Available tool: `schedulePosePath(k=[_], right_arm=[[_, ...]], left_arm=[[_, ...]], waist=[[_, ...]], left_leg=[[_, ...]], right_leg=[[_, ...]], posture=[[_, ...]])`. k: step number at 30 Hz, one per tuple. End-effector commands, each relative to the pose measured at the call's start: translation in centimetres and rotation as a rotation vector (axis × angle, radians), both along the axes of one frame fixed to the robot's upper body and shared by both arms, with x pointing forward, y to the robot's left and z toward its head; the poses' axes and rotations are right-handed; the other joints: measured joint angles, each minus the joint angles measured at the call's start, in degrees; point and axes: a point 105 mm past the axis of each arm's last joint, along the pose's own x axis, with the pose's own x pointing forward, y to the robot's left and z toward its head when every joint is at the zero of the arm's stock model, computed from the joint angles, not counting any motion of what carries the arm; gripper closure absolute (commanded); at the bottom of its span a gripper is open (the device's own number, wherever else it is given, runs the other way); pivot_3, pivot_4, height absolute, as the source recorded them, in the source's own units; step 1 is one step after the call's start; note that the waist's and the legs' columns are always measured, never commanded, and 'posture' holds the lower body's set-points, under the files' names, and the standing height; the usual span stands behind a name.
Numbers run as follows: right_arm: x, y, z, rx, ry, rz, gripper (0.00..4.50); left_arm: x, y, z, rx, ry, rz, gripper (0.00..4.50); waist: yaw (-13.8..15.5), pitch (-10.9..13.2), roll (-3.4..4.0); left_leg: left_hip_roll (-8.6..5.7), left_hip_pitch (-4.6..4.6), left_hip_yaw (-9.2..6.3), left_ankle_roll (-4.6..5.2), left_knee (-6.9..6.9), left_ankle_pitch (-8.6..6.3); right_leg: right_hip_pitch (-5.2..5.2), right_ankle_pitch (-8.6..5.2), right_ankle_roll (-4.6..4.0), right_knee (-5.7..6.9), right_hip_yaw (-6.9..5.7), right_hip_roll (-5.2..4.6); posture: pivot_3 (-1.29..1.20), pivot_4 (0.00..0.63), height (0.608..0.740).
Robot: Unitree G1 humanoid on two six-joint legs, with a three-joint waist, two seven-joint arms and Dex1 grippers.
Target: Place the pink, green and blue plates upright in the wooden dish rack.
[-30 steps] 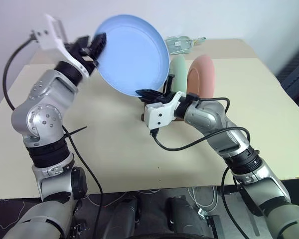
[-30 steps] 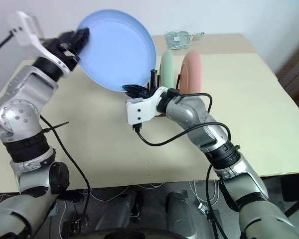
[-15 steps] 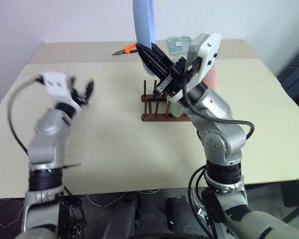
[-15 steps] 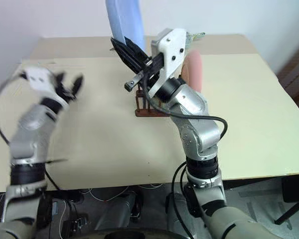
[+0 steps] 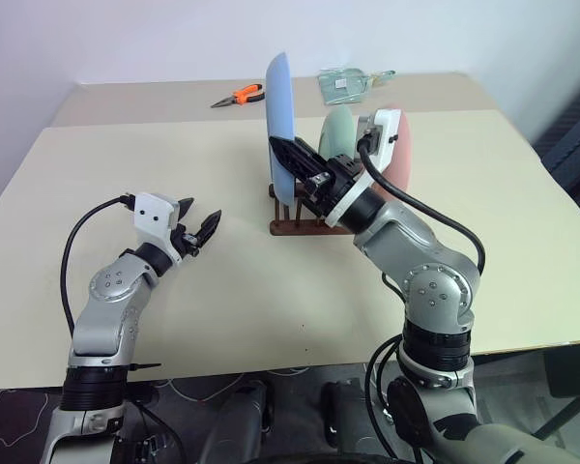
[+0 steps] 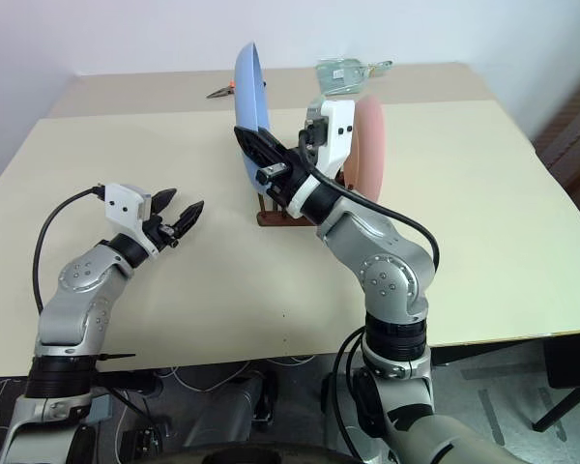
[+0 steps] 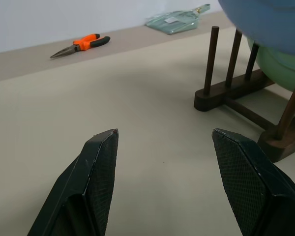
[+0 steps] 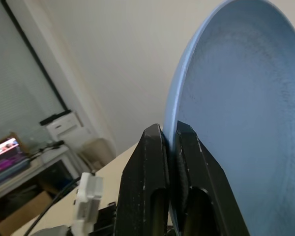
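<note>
My right gripper (image 5: 282, 150) is shut on the lower rim of the blue plate (image 5: 278, 116), which stands upright and edge-on above the left end of the wooden dish rack (image 5: 295, 227). From the right wrist, both fingers (image 8: 152, 162) pinch the blue rim (image 8: 236, 98). The green plate (image 5: 340, 130) and the pink plate (image 6: 370, 145) stand upright between the rack's pegs, to the right of the blue one. My left gripper (image 5: 205, 208) is open and holds nothing, low over the table to the left of the rack. The left wrist view looks between its fingers (image 7: 98, 167) at bare tabletop, with the rack's pegs (image 7: 231, 93) off to the upper right.
Orange-handled pliers (image 5: 240, 95) lie at the back of the table, behind the rack. A clear plastic packet (image 5: 353, 82) sits at the back right. Bare tabletop (image 5: 222, 309) spreads in front of and to the left of the rack.
My left gripper let go of the blue plate and dropped down to the left, near the table. My right gripper rolled the plate from face-on to edge-on and lowered it toward the rack.
</note>
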Motion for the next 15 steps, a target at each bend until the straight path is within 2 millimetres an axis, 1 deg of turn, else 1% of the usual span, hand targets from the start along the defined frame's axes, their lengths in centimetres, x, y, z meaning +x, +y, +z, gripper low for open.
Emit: schedulePosePath(k=[1,4,7,9,11,15], right_arm=[[0.5,-0.2,0.9,0.055,0.033,-0.004,4.5],[1.8,-0.8,0.8,0.083,0.092,-0.045,4.5],[2.4,-0.9,0.8,0.051,0.094,-0.063,3.44],[2.5,-0.9,1.0,0.009,0.063,-0.076,2.52],[2.3,-0.7,1.4,-0.039,0.014,-0.078,1.5],[1.3,-0.2,2.5,-0.128,-0.097,-0.054,1.5]], left_arm=[[-0.3,-0.3,0.8,0.015,-0.042,-0.013,1.42],[-0.3,-0.6,0.7,0.016,-0.039,-0.02,1.42],[-0.4,-0.9,0.7,0.017,-0.039,-0.031,1.38],[-0.4,-1.0,0.7,0.02,-0.039,-0.035,1.38],[-0.5,-1.0,0.7,0.02,-0.038,-0.039,1.38],[-0.6,-1.3,0.5,0.022,-0.033,-0.046,1.38]], waist=[[-0.01,0.0,0.0],[-0.1,0.0,0.0],[-0.08,0.0,0.0],[-0.06,0.0,0.0],[-0.03,0.0,0.0],[-0.05,0.0,0.0]], left_leg=[[0.0,0.0,0.0,0.0,0.0,0.0],[0.0,0.0,0.0,0.0,0.0,0.01],[0.01,0.0,0.0,0.01,-0.02,0.01],[0.0,-0.01,0.0,0.02,-0.02,0.01],[0.0,-0.02,0.01,0.03,0.0,0.02],[0.0,-0.02,0.01,0.03,0.0,0.02]], right_leg=[[0.0,0.0,0.0,0.0,0.0,0.0],[0.0,0.0,0.0,0.01,0.0,0.01],[-0.01,0.0,0.0,0.01,-0.01,0.01],[-0.01,0.0,0.0,0.01,-0.01,0.01],[0.0,0.0,0.0,0.01,-0.01,0.0],[0.0,0.0,0.0,0.01,-0.02,0.0]], posture=[[0.0,0.15,0.719],[0.0,0.15,0.719],[0.0,0.15,0.719],[0.0,0.15,0.719],[0.0,0.15,0.719],[0.0,0.15,0.719]])
